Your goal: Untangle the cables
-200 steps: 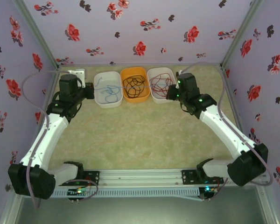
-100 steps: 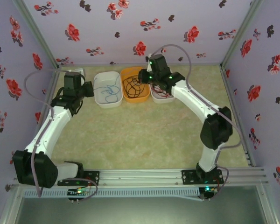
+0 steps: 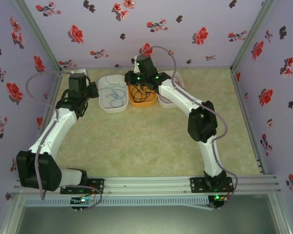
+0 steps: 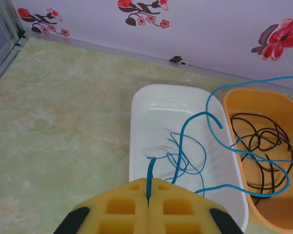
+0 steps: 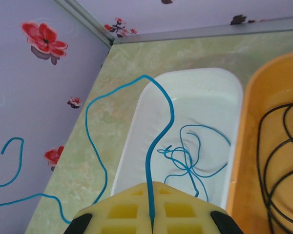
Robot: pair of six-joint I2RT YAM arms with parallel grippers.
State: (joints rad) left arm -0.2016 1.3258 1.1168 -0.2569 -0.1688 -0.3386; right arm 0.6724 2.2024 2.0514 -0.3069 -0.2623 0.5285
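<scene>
The light blue cable [image 4: 150,170] lies partly as a thin tangle on the bottom of the white tub [image 4: 136,126], which stands at the far edge of the table [image 3: 136,141], toward its far left corner. Longer stretches rise out of this tub. In the left wrist view one sweeps to the right across the orange tub [image 4: 263,105] just beside it, above the black cables [image 4: 261,139] coiled inside. In the right wrist view another arches over the tub's left rim and curls in the air near the left edge of the table. The yellow jaws of the left gripper [image 4: 148,187] are pressed together with the light blue cable pinched between them, by the left rim of the white tub. The jaws of the right gripper [image 5: 151,190] are closed on a stretch of it as well, above this tub. A second white tub [image 3: 177,79] stands to the right of the orange one, partly under the right arm [image 3: 202,124].
</scene>
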